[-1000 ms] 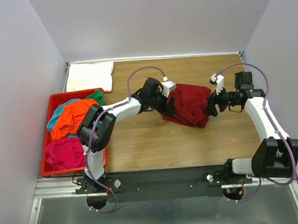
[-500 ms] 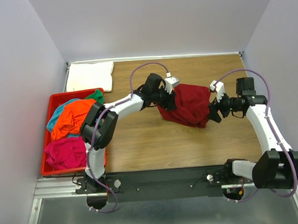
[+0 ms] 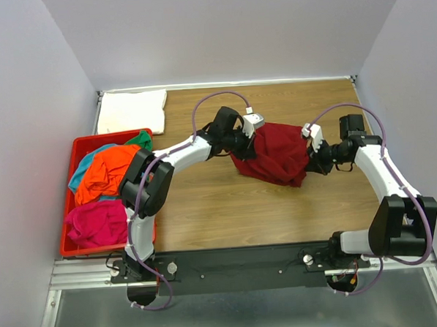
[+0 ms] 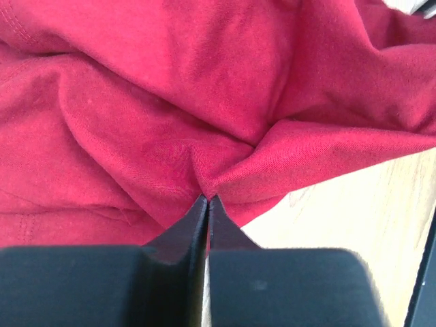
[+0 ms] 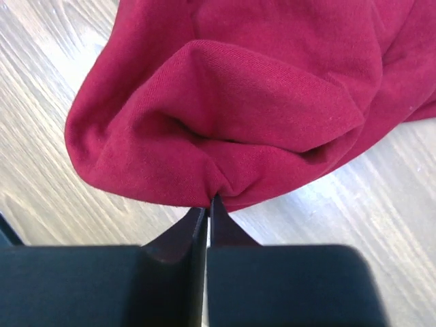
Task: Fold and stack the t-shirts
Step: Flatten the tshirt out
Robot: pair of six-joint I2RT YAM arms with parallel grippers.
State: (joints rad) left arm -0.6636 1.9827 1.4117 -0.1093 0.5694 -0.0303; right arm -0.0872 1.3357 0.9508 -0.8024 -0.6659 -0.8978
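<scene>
Left gripper: jaws pressed together on a small pinched ridge of the dark red t-shirt. Right gripper: jaws likewise clamped on a narrow fold at the opposite edge of the same garment. In the overhead view the two grips flank the shirt, which lies bunched and creased between them at centre right of the frame, over the wooden table. The step in hand appears to be spreading the shirt flat before folding. It is best done by drawing both grips apart evenly and at matched height until the creases pull out, then laying the cloth down from its lower edge. Each bite of fabric is thin, so a hard or uneven pull would likely slip it free. A folded white t-shirt sits at upper left. The red bin at the left edge holds the orange t-shirt, magenta t-shirt, teal t-shirt and green t-shirt.
</scene>
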